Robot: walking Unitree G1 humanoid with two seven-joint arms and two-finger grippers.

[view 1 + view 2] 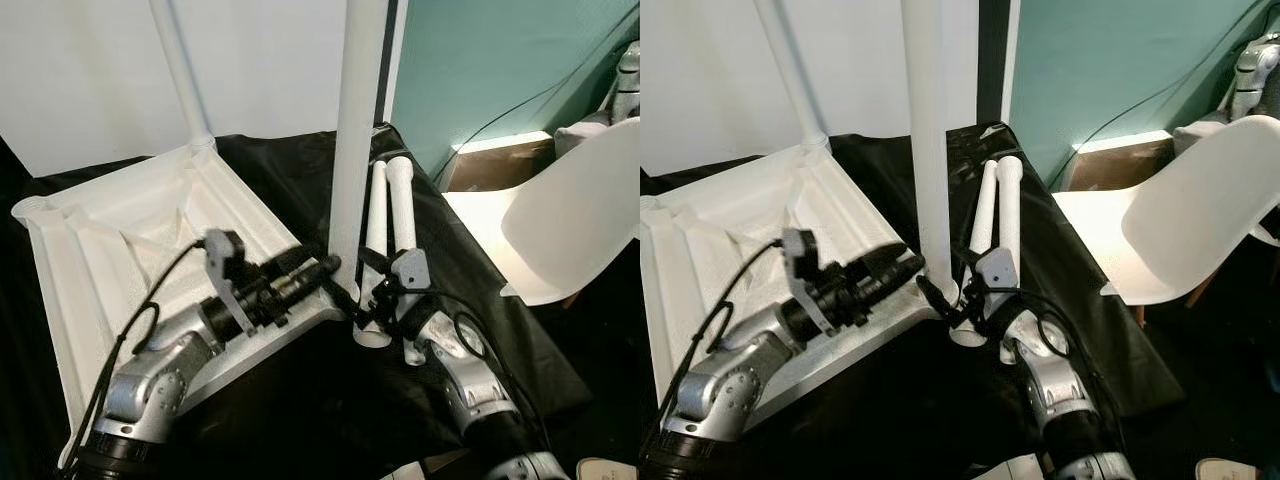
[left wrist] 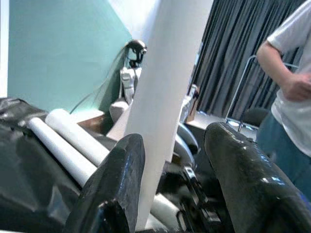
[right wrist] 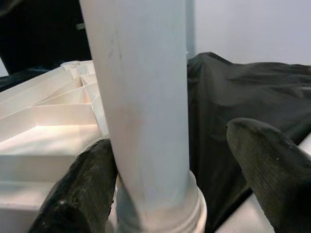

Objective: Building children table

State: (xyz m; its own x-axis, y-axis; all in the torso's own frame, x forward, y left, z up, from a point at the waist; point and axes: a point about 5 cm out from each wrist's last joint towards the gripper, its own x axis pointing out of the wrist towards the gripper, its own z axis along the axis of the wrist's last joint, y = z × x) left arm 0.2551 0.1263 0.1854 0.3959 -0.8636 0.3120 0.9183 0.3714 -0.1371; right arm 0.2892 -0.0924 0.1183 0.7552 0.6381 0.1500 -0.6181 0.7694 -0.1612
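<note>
The white table top [image 1: 90, 230] lies upside down on a black cloth. One white leg [image 1: 180, 70] stands in its far corner. A second leg [image 1: 355, 130] stands upright in the near right corner socket. My left gripper [image 1: 328, 268] reaches in from the left, open, its tips just short of that leg's base; in the left wrist view the leg [image 2: 165, 73] rises beyond the two fingers. My right gripper [image 1: 352, 296] comes from the right, open, with its fingers on either side of the leg [image 3: 146, 97] just above the socket collar.
Two loose white legs [image 1: 402, 205] lie side by side on the cloth right of the upright leg. A white chair [image 1: 575, 220] stands at the right, with a teal wall behind it. A person [image 2: 291, 82] stands beyond the table.
</note>
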